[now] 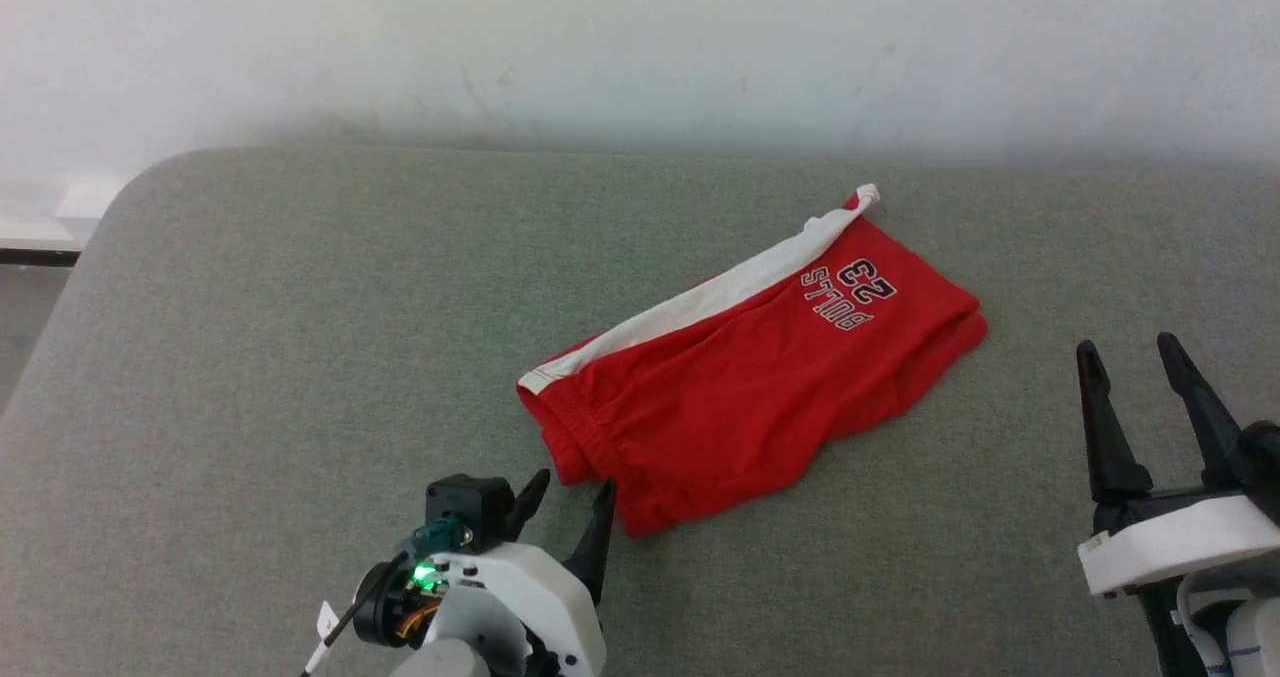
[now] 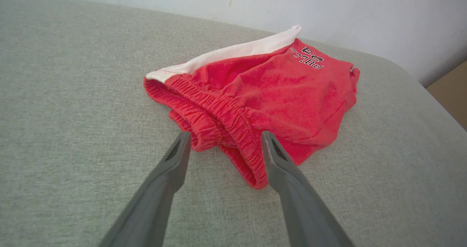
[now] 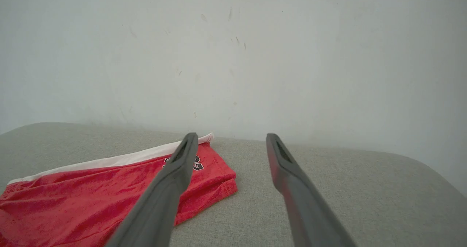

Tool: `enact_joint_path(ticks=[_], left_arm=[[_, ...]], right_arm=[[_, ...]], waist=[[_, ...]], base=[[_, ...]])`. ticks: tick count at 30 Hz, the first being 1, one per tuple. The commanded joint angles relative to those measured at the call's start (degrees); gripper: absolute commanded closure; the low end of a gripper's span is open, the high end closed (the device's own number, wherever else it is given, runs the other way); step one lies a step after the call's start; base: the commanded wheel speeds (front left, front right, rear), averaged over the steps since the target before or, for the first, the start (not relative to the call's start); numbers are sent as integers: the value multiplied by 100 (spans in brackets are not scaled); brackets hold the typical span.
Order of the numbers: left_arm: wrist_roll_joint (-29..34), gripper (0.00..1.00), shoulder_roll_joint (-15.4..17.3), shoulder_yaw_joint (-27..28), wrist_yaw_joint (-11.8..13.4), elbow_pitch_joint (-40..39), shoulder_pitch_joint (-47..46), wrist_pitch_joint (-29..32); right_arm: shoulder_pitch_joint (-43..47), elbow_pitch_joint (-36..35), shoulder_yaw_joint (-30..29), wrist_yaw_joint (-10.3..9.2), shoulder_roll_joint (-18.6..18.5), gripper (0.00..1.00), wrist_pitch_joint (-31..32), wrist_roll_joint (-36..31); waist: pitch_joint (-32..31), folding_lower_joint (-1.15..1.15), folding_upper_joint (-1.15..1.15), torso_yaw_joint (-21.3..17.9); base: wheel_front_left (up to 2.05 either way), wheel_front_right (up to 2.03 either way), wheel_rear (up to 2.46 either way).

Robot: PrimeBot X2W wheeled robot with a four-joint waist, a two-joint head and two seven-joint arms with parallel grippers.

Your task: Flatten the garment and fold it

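The garment lies doubled over at frame center on the grey table — left gripper spread at its waistband, probably lining up a pinch; right gripper spread, waiting lower right.

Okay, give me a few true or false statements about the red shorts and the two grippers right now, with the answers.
1. The garment is lifted off the grey surface. False: it lies on the surface, unheld.
2. The left gripper is open, its tips by the elastic waistband. True.
3. The right gripper is shut on the leg hem. False: it is open, off to the garment's right and apart from it.
4. The white stripe runs along the garment's far edge. True.
5. The "23" is printed by the waistband. False: it sits at the leg end.
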Motion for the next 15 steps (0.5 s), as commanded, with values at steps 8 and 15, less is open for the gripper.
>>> enact_joint_path(ticks=[8,15], left_arm=[[-69,0,-142,59,251,509,-505,419],[-23,0,-172,-124,430,875,-633,921]], right_arm=[[170,-627,-205,-5,415,0,251,-164],[126,-688,-236,-5,492,0,250,-126]], waist=[[521,1,0,-469],[690,1,0,-544]], base=[[0,0,0],[0,0,0]])
